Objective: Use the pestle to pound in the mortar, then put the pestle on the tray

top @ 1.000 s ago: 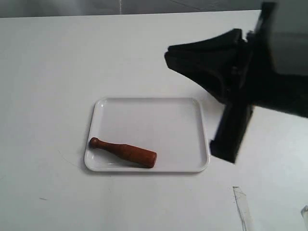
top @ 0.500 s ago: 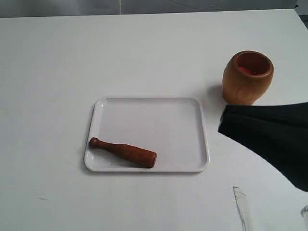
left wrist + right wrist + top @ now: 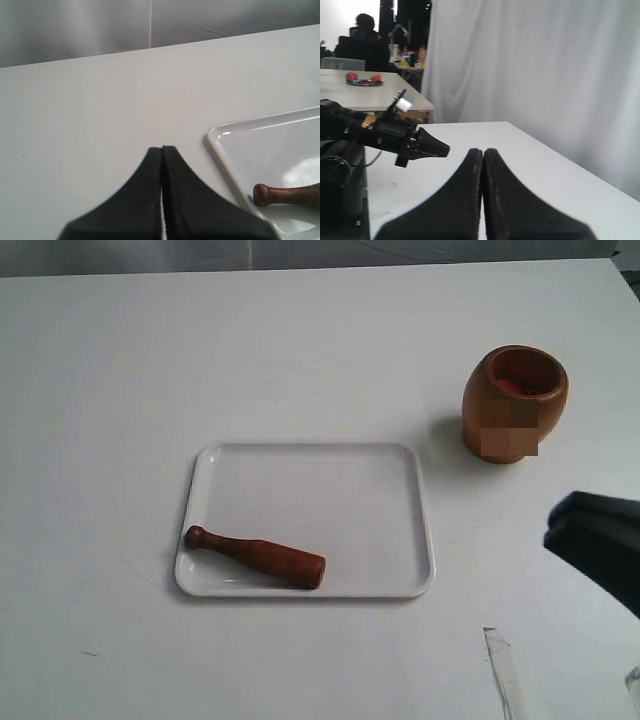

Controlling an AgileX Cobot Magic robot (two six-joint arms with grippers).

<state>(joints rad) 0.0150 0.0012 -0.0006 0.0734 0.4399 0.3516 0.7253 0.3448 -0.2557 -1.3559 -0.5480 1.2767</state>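
Plain white tray (image 3: pixel 320 500) on a white table (image 3: pixel 200 360), holding a dark reddish-brown pestle (image 3: pixel 258 556); right of the tray, a brown wooden mortar (image 3: pixel 490 405), reddish inside; left gripper (image 3: pixel 162 149) and right gripper (image 3: pixel 483 151) black

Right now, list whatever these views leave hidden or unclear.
- Inside of the mortar: exterior view, shadowed and too small; a pixelated patch covers its lower wall.
- Thick end of the pestle: left wrist view, cut off by the frame edge.
- The right arm: exterior view, a dark blur cut by the edge.
- The left pincer: outside the exterior view.
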